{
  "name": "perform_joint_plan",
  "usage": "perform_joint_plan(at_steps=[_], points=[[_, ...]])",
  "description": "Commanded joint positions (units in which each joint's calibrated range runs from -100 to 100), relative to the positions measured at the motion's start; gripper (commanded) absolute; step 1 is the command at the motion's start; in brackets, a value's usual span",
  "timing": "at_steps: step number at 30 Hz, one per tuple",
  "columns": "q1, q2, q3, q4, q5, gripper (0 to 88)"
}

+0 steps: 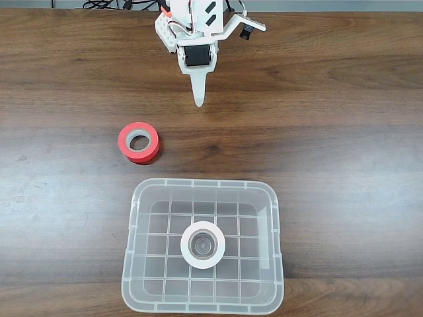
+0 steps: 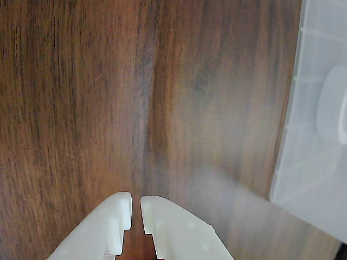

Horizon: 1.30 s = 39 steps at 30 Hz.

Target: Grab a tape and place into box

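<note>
the white tape (image 1: 203,244) lay flat on the grid bottom of the clear box (image 1: 135,205), near its middle, so the placing looked done. the pincer (image 1: 198,99) hung over bare worktop (image 1: 344,132) well apart from the box, its fingers (image 2: 116,216) nearly together with a thin slit between and nothing held. the risk from here: a further reach could take the red-orange roll (image 1: 139,142) just beyond the box's far rim, or nudge the light box itself.
</note>
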Motion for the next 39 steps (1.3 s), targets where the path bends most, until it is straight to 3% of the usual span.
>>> perform_joint_plan(at_steps=[1,39], points=[[0.44,-0.71,-0.73,-0.09,-0.51,1.2],[0.44,-0.71,-1.61,2.91,-0.25,1.3]])
